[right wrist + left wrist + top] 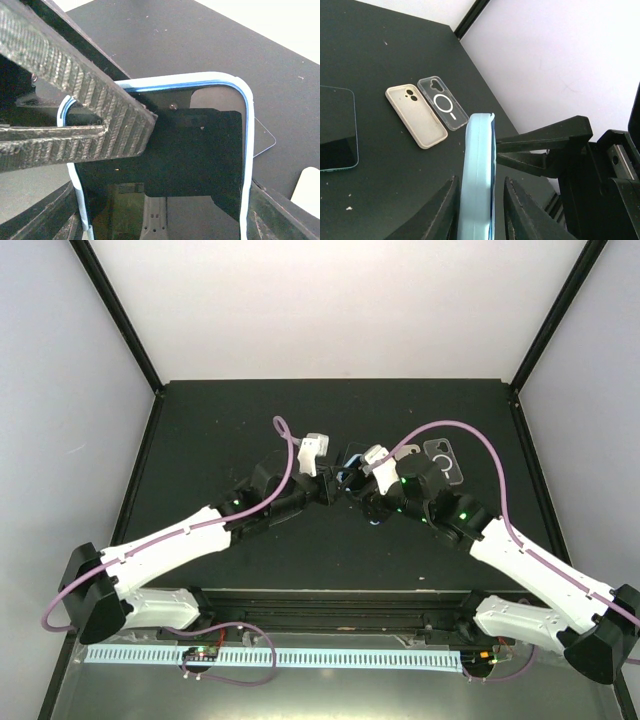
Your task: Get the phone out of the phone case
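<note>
Table: black and matte, with pale walls on three sides. Left arm and right arm reach inward from the near edge. Their wrists meet close together near the table's middle.

Phone case: light blue, held off the surface between the two wrists. It is seen edge-on from the left wrist and face-on from the right wrist.

Phone: seated inside the phone case. Its dark glossy face fills the blue rim, which wraps it along the top and down both visible sides.

Left gripper: jaws narrowed to the thickness of the phone case. Its fingers press one on each broad face, so it has hold of the case. In the right wrist view one ribbed finger crosses the upper left corner of the screen.

Right gripper: jaws spread wide, with fingers just beside the rim on either long side of the phone case. Whether they press on it cannot be told.

Second phone: lies flat on the table with its dark screen up and a teal edge showing, well apart from the held case.

Beige case: lies flat on the table with its hollow side up and its camera holes visible.

Clear case: lies flat just beside the beige case, nearer the wall, with a white ring on its back.
</note>
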